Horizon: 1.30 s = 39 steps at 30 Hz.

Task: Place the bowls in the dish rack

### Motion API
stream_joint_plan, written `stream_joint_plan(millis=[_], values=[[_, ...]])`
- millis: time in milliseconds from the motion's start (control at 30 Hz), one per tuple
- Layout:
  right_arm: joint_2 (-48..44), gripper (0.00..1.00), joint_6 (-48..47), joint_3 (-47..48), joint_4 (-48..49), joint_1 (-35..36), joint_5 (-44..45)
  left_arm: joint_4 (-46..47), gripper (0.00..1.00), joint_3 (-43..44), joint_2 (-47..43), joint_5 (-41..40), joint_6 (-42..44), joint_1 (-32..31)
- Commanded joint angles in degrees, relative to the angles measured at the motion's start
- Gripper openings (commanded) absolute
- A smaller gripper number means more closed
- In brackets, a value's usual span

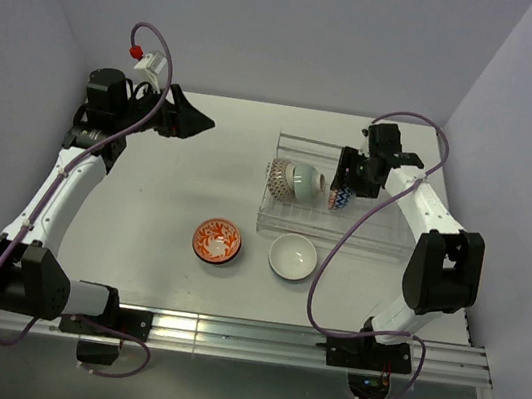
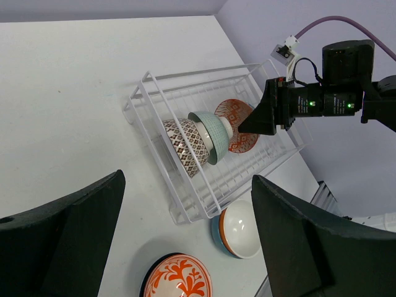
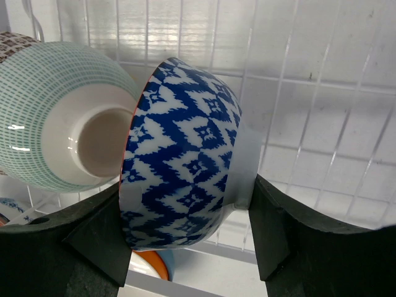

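Inside the wire dish rack (image 1: 383,228) (image 2: 185,204), three bowls stand on edge in a row: a brown-patterned one (image 1: 280,175) (image 2: 187,146), a pale green one (image 1: 305,178) (image 3: 49,111), and a blue-white patterned one (image 1: 340,200) (image 3: 182,161). My right gripper (image 1: 347,184) (image 3: 185,232) is shut on the blue-white bowl, one finger at its rim and the other at its foot; the bowl is just clear of the green one. On the table in front of the rack sit an orange-red bowl (image 1: 217,240) (image 2: 179,278) and a white-lined teal bowl (image 1: 292,256) (image 2: 241,230). My left gripper (image 1: 202,125) (image 2: 187,207) hangs open and empty, far left of the rack.
The rack's right half (image 1: 397,205) holds no bowls. Walls close in the table on the left, back and right. A metal rail (image 1: 225,333) runs along the near edge by the arm bases.
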Motion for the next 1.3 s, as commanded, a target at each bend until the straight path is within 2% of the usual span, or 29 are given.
stream_joint_plan(millis=[0, 300, 333, 400, 500, 533, 567, 600, 767, 900, 1000, 1267], values=[[0.44, 0.00, -0.78, 2.75, 2.86, 1.65, 2.65, 1.29, 0.88, -0.76, -1.81, 1.46, 0.95, 0.47], [2.72, 0.00, -0.69, 4.25, 2.16, 3.50, 3.97, 1.02, 0.88, -1.64, -2.78, 1.73, 1.56, 1.08], [3.33, 0.02, -0.69, 4.68, 1.64, 3.68, 3.79, 0.76, 0.88, -1.64, -2.69, 1.64, 1.65, 1.08], [4.12, 0.09, -0.43, 5.39, 0.67, 3.85, 3.44, 0.41, 0.88, -1.64, -2.78, 1.64, 1.83, 1.17], [4.39, 0.27, -0.43, 6.09, 0.05, 3.94, 3.44, 0.58, 0.89, -1.73, -2.95, 1.64, 1.91, 1.26], [4.22, 0.38, -0.43, 6.18, -0.30, 3.94, 2.92, 0.41, 0.89, -1.73, -3.04, 1.64, 1.91, 1.34], [4.13, 0.44, -0.60, 6.36, -0.47, 3.94, 2.65, 0.41, 0.89, -1.56, -3.04, 1.64, 2.00, 1.35], [3.78, 0.54, -0.61, 6.53, -0.74, 3.94, 2.30, 0.32, 0.89, -1.64, -3.04, 1.82, 1.91, 1.35], [4.04, 0.65, -1.31, 7.32, -1.79, 3.94, 1.24, 0.41, 0.89, -1.64, -3.21, 1.99, 2.00, 1.35], [3.78, 0.85, -1.22, 7.15, -2.15, 3.94, 0.54, 0.15, 0.89, -1.56, -3.22, 2.26, 2.09, 1.35], [3.43, 0.97, -1.13, 7.32, -2.23, 3.94, -0.43, -0.21, 0.89, -1.55, -3.21, 2.34, 2.44, 1.35], [2.29, 0.98, -0.69, 8.82, -3.29, 4.12, -3.24, -0.29, 0.89, -1.99, -3.74, 2.52, 2.62, 1.43]])
